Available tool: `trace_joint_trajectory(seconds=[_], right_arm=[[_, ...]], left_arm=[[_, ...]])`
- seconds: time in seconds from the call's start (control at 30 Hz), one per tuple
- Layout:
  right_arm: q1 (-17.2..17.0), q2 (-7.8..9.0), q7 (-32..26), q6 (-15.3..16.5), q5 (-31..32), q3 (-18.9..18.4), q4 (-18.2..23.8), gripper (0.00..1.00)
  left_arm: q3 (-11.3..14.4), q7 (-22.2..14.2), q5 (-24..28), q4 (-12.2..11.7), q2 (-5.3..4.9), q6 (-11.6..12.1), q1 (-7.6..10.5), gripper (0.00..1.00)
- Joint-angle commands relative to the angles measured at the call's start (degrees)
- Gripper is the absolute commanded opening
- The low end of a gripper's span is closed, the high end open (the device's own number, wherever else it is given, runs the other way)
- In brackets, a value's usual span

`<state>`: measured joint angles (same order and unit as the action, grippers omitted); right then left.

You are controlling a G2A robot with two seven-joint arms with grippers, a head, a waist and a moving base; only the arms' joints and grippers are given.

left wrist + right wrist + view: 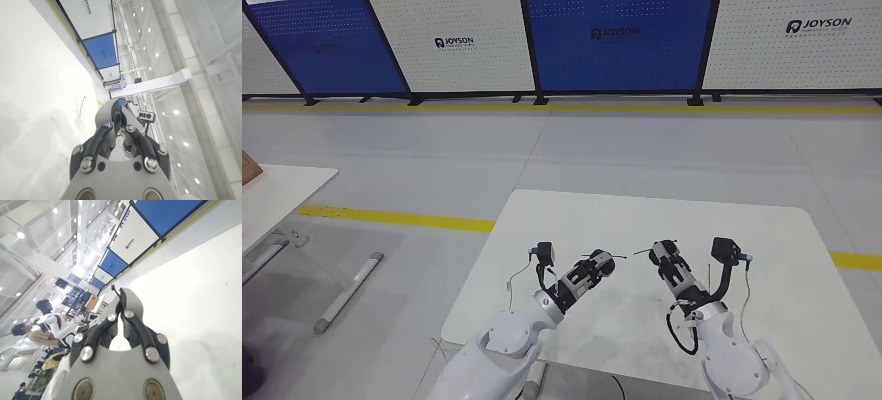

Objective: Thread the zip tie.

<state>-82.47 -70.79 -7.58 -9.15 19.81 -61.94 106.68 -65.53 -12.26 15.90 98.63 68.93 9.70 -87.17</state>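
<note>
A black zip tie is pinched in my right gripper, which is shut on it. The tie's square head pokes out just past the fingertips, and the rest of the strap runs between the pads. A second black zip tie lies loose on the white table, just beyond my left gripper. That gripper's fingers are pressed together, and I can make out nothing held between them. In the top view the left gripper and the right gripper hover close together above the table's front half, tips facing each other.
The white table has rounded corners, with its left edge close to the left arm. Another white table stands off to the far left. Blue and white panels line the back, behind a yellow floor stripe.
</note>
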Motion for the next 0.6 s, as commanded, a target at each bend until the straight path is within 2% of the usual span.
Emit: trace_joint_trajectory(seconds=[0.0,0.2,0.5,0.57], right_arm=[[0.0,0.0,0.0,0.0,0.0,0.0,0.0,0.0],[0.0,0.0,0.0,0.0,0.0,0.0,0.0,0.0],[0.0,0.0,0.0,0.0,0.0,0.0,0.0,0.0],[-0.04,-0.06,-0.69,1.08,-0.1,0.29,0.12,0.0]], left_arm=[[0.0,0.0,0.0,0.0,0.0,0.0,0.0,0.0],[0.63,3.66,-1.08,-0.39,0.31,0.89,0.03,0.0],[0.63,3.66,-1.08,-0.39,0.31,0.89,0.03,0.0],[0.63,3.66,-1.08,-0.39,0.31,0.89,0.03,0.0]])
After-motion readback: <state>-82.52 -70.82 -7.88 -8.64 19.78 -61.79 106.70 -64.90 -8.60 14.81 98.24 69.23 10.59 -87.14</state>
